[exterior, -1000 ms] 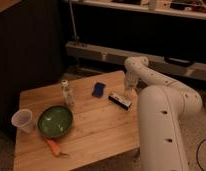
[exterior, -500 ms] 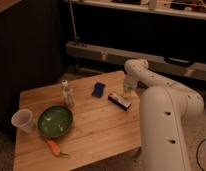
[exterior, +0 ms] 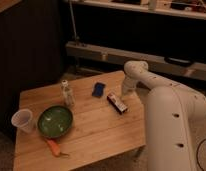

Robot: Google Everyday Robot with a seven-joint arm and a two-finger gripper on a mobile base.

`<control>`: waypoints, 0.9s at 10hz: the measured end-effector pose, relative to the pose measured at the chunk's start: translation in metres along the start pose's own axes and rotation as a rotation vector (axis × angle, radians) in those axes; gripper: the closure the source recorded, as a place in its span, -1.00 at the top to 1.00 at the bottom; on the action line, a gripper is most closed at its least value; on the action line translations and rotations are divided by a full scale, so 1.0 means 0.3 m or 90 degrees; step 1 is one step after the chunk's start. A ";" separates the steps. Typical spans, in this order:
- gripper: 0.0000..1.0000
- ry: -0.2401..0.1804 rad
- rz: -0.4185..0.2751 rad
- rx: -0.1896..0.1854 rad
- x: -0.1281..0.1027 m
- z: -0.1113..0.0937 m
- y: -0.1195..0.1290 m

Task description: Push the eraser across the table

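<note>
Gripper, state not readable, hangs near the table's right edge just beside the eraser; you keep it low, meeting the long side squarely.

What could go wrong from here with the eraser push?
The gripper sits beside the eraser, near its far end, so an off-centre push might spin it instead of sliding it. The blue rectangle lies close on the eraser's other side; a push that way could carry it along too.
</note>
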State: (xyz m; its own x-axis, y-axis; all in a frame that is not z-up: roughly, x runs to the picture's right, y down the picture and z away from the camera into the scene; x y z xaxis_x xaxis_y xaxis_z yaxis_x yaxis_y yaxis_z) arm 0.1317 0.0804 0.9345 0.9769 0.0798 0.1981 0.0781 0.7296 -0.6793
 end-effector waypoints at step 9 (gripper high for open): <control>-1.00 -0.008 -0.106 -0.038 -0.278 0.090 0.087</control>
State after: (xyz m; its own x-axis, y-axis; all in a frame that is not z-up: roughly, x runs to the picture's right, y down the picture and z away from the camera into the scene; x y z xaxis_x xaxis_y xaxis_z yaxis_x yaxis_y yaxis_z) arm 0.0470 0.1112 0.9191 0.9469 -0.0305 0.3200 0.2512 0.6914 -0.6774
